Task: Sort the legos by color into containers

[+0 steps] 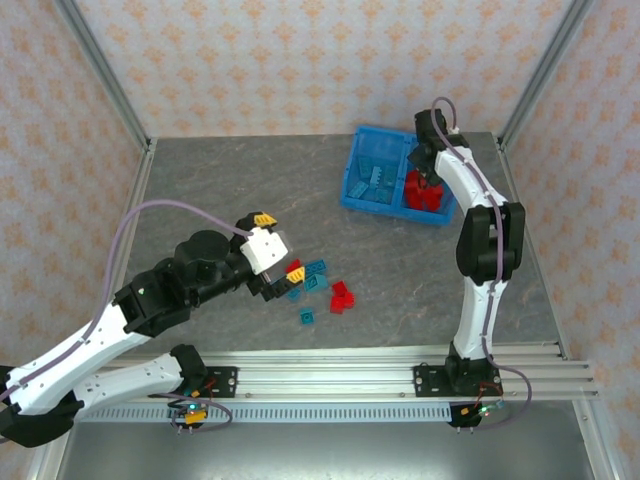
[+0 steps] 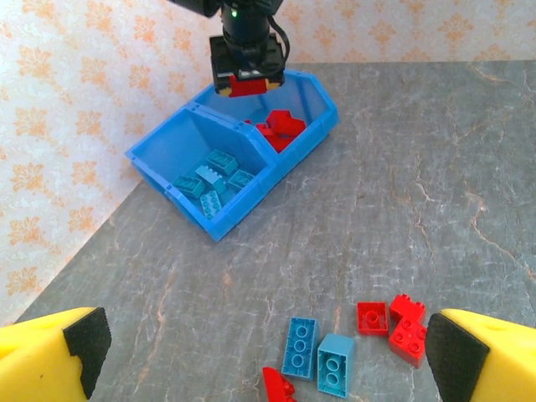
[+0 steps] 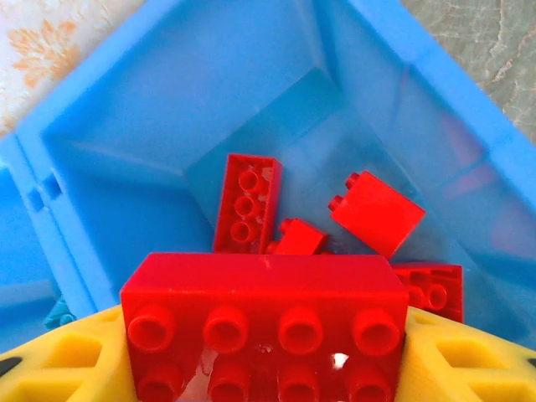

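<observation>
Table (image 1: 250,180): grey, loose legos (image 1: 315,285) scattered
Right gripper (image 2: 247,82): clamping red brick (image 3: 264,293) above red-filled compartment (image 3: 151,100)
Left gripper (image 2: 261,347): spread wide

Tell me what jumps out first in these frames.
The bright blue bin at the table's far right stands out, with teal bricks in its left compartment and red bricks in its right. The right end effector grips a long red brick above the red side. Near the open left end effector, loose bricks of both colours lie scattered.
</observation>
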Motion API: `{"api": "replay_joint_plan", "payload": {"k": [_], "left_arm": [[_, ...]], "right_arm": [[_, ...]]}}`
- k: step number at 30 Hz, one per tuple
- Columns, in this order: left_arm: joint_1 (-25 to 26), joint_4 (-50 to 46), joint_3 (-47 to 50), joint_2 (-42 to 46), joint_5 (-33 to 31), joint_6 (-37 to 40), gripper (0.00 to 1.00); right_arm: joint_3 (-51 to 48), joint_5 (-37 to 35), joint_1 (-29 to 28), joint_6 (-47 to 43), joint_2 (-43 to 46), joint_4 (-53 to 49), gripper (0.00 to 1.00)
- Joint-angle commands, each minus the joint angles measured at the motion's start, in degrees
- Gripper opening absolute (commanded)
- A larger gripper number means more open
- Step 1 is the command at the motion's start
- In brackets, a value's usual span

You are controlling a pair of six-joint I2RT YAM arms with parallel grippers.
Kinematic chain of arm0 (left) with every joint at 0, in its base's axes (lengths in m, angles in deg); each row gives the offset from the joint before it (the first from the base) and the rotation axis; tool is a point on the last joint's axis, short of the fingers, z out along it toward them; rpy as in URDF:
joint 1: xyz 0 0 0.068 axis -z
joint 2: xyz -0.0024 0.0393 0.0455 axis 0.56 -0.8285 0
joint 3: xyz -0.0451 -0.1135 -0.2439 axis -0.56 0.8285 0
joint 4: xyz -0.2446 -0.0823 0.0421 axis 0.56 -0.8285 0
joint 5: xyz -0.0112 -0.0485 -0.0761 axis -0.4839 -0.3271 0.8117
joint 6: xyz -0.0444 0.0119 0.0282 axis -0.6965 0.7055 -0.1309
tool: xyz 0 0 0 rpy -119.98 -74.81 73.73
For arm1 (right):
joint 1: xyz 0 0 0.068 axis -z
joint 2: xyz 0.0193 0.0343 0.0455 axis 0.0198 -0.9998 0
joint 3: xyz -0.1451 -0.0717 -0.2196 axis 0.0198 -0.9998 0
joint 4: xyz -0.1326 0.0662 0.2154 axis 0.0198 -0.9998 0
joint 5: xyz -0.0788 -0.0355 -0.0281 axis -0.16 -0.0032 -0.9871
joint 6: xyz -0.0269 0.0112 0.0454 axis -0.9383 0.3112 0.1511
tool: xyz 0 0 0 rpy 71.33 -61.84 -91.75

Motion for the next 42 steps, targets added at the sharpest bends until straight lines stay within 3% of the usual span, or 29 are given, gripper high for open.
{"api": "replay_joint_plan", "payload": {"k": [1,2,5,9,16,24,33,37,42], "left_arm": [[-0.6,0.9,0.0,-0.1,-0.2,-1.1,1.0],[-0.6,1.1,0.0,-0.3,-0.2,-1.3,1.0],[-0.7,1.5,-0.1,-0.9,0.4,-1.4,1.0],[-0.7,1.3,-0.1,-1.3,0.2,-1.3,1.0],[-0.7,1.9,1.2,-1.0,-0.1,-1.6,1.0],[-0.7,1.0,2.2,-0.3,-0.4,-2.3,1.0],[-0.7,-9.6,3.2,3.0,-0.8,5.2,1.0],[-0.7,-10.3,4.0,3.7,-0.7,5.4,1.0],[-0.7,-9.4,4.7,3.6,1.4,3.0,1.0]], "right_arm": [[3.7,1.8,0.7,1.1,-1.1,1.0,0.49],[5.8,1.2,0.7,1.4,-2.3,-1.1,0.52],[8.1,0.1,0.9,2.0,-4.0,-3.9,0.74],[6.4,-0.3,0.9,2.6,-2.4,-3.6,0.83],[1.8,2.4,0.9,-1.0,3.1,-3.9,0.87],[-14.7,6.8,-1.4,-2.9,22.9,-1.9,0.87],[-34.9,16.5,-16.8,-4.1,44.5,-5.9,0.84],[-39.5,17.2,-26.8,-2.0,44.1,-10.8,0.84],[-41.9,17.2,-39.3,3.2,39.2,-8.1,0.84]]}}
